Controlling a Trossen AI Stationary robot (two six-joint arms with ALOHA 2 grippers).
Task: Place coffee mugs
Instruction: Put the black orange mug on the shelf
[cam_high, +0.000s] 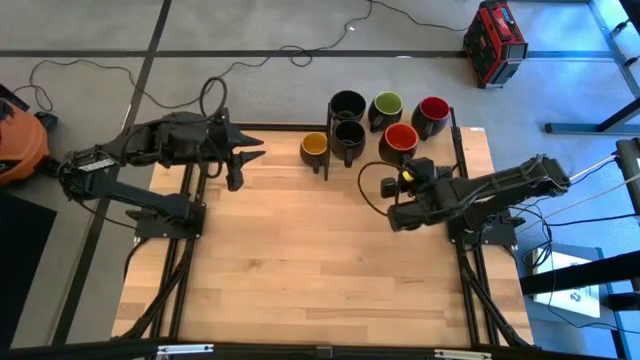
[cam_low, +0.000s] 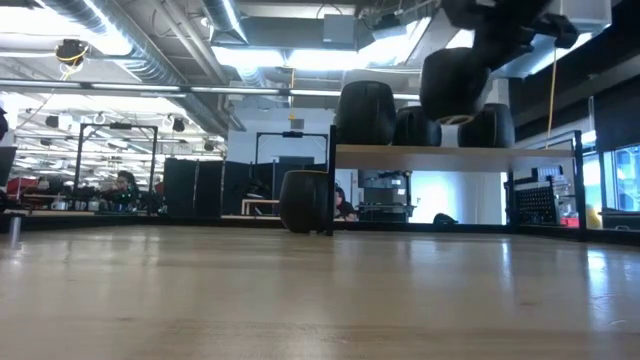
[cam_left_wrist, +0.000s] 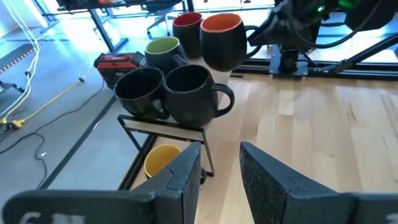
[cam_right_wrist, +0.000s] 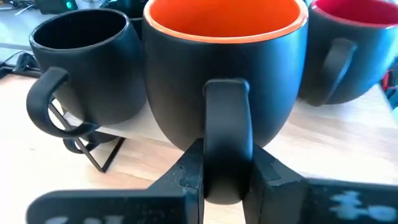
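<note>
The left claw (cam_high: 252, 152) hangs open and empty at the counter's (cam_high: 300, 260) far left edge. Just right, the yellow mug (cam_high: 314, 146) sits beside the rack (cam_high: 345, 150), in plain view. The right claw (cam_right_wrist: 225, 163) pinches the orange mug's (cam_right_wrist: 227, 68) handle, lifted, beside the red mug (cam_high: 432, 112).

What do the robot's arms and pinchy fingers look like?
Both arms are dark, nearly black, built of jointed bars with black cables looping off them. The left gripper has two flat dark fingers with rough, grainy faces. The right gripper looks the same, with a small yellow-green light near its wrist.
</note>
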